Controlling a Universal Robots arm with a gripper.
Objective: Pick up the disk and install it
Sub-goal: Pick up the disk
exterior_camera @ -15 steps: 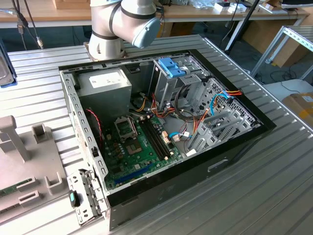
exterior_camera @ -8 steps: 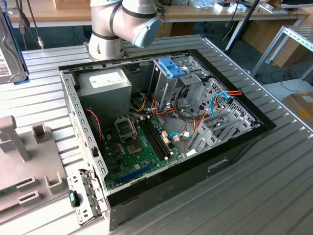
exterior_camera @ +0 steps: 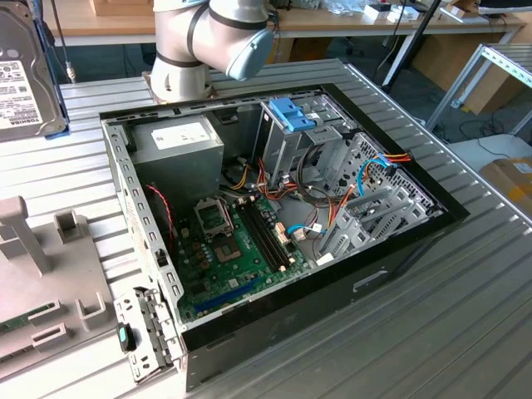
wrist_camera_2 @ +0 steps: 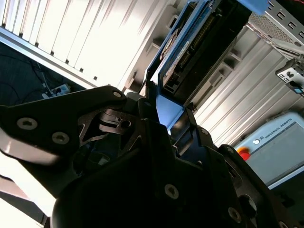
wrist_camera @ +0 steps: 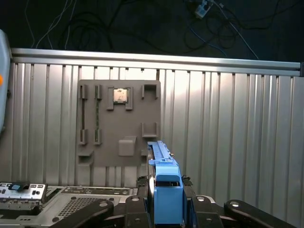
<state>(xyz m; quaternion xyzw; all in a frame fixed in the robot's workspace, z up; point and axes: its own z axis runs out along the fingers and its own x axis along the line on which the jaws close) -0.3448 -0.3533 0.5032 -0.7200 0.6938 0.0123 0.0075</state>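
Second wrist view has the tool (wrist_camera_2: 170, 110) closed on the disk (wrist_camera_2: 190, 52), its fingers pinching the blue frame at one end while the rest of the drive juts out past them. In the first wrist view the drive is edge-on between the fingers, hanging over the ribbed tabletop (wrist_camera: 237, 123) near the grey tray (wrist_camera: 111, 126). In the exterior view it sits at the exterior view's left edge, label facing the camera. It appears to be clear of the tabletop and well apart from the open case (exterior_camera: 291, 307). The silver cage (exterior_camera: 287, 145) with its blue latch (exterior_camera: 293, 112) stands at the far side of the case, beside a tangle of cables (exterior_camera: 382, 166). The hold looks like the main weakness. Only the end of a plastic frame is clamped, so the weight of the overhanging metal could lever the disk downward or let it twist in the fingers during a quick swing. If the frame flexes, the drive may reach the cage tilted and jam on the cage rim or the latch instead of sliding in. A low path over the case wall could clip the drive's free end. The loose cables by the cage could also snag the frame or get pinched behind it, stopping it short of seating. A drop onto the board inside would likely damage both.
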